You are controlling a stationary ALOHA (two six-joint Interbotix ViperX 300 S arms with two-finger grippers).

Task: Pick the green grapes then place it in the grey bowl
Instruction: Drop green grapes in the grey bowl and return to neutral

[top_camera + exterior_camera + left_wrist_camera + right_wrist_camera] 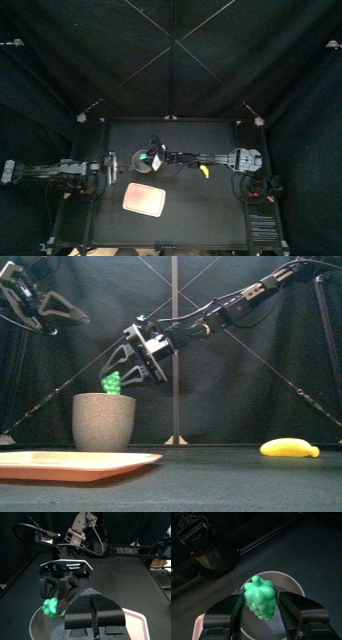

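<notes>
I have the right gripper (261, 604) clamped on the green grapes (112, 383), at the rim of the grey bowl (104, 422) (that arm reaches in past the middle). The left gripper (94, 599) hangs high beside the bowl, fingers together. A pink tray (74, 463) lies in front and a banana (289, 448) well to the right, on a black table (201, 205) hung round with black curtains (80, 60).

Black curtains (80, 50) at the back and both sides of a small black table (201, 205).

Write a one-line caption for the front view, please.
Right jaws hold the grapes above the grey cup; a banana and a pink tray lie nearby.
</notes>
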